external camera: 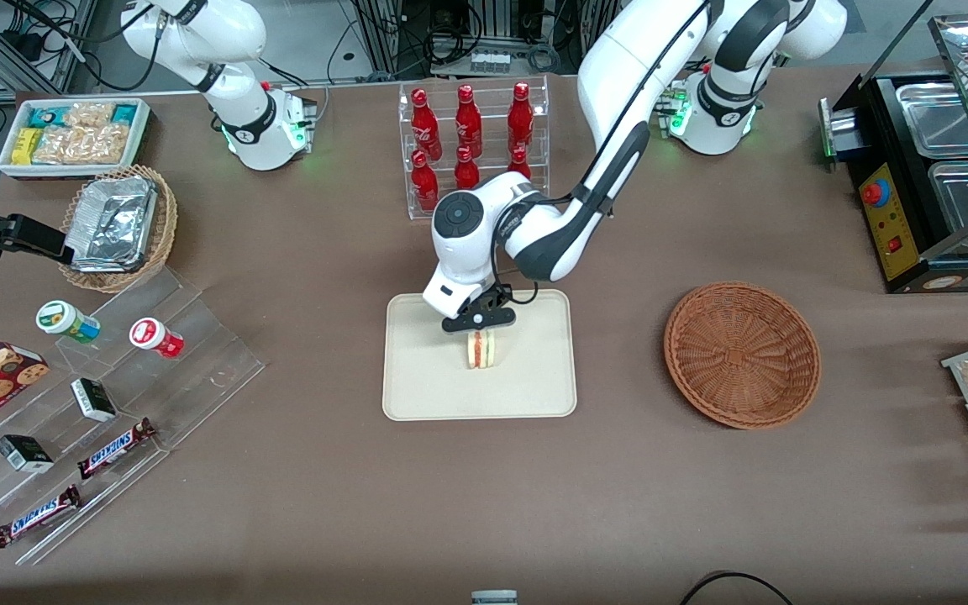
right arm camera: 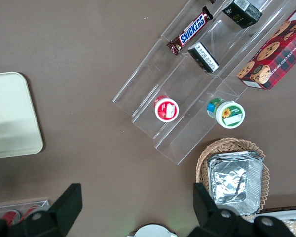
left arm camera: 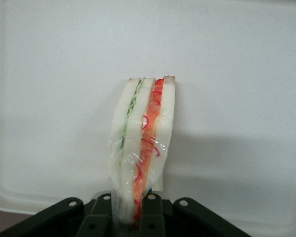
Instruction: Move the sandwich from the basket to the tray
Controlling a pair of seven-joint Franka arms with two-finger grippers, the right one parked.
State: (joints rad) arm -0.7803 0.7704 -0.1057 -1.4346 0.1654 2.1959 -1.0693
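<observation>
My gripper (external camera: 481, 327), clamped on the sandwich (external camera: 481, 348), holds it upright over the middle of the tray (external camera: 417, 386); it seems to touch the tray, though contact is unclear. The basket (external camera: 742, 355) lies well apart. Best practice: settle fully, then part the fingers gently so the sandwich does not topple.

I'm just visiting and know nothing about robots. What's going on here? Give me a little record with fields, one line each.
Held item: triangular wedge sandwich of pale bread with red and green filling, wrapped in clear film
Gripper: black two-finger gripper of the left arm, shut on the sandwich, above the tray
Sandwich position: standing on its edge, over the tray's middle
Tray: flat cream-white rectangular tray
Basket: reddish-brown round wicker basket, nothing in it, toward the working arm's end
</observation>
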